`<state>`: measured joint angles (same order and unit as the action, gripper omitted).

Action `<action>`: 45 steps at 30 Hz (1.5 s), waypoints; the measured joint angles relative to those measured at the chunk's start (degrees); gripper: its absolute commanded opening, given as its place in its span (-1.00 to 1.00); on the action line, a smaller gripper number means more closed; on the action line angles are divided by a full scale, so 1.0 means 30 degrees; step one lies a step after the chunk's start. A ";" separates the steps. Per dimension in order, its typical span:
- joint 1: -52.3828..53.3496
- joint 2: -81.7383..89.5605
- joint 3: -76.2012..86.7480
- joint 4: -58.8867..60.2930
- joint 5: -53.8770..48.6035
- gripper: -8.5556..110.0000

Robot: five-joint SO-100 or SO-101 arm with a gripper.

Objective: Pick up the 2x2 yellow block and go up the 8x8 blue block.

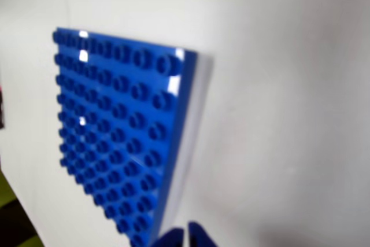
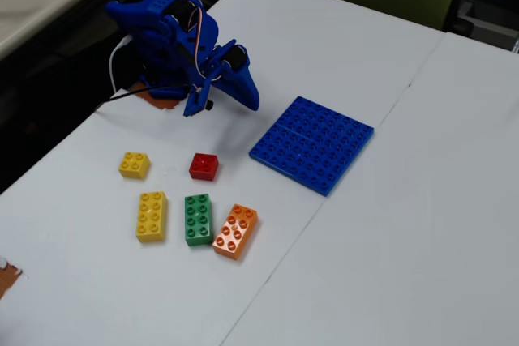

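Observation:
The 2x2 yellow block [image 2: 134, 164] lies on the white table at the left of the fixed view, next to nothing and untouched. The 8x8 blue block [image 2: 312, 143] lies flat to the right of the bricks; it fills the left half of the wrist view [image 1: 115, 131]. My blue gripper [image 2: 250, 101] hangs folded near the arm's base, above the table between the bricks and the baseplate. Its two tips [image 1: 186, 236] show at the bottom edge of the wrist view, close together with nothing between them. The yellow block is out of the wrist view.
A red 2x2 brick [image 2: 203, 166] sits right of the yellow block. In front lie a yellow 2x4 brick [image 2: 152, 216], a green one [image 2: 197, 219] and an orange one [image 2: 235, 231]. The table edge [image 2: 57, 151] runs along the left.

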<state>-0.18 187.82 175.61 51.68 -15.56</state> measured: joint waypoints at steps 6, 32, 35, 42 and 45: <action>0.0000 0.0000 -0.0322 -0.1172 -1.0986 -0.85; 0.3135 -0.6768 -0.6855 0.1553 -2.6748 -0.85; 0.3779 -1.0254 -1.0078 0.2988 -2.7627 -0.85; 0.6475 -1.6611 -1.5176 0.5420 -3.2637 -0.85; 0.8584 -1.8809 -1.7227 0.6709 -3.5684 -0.85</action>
<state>25.58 131.40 123.93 71.81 -122.61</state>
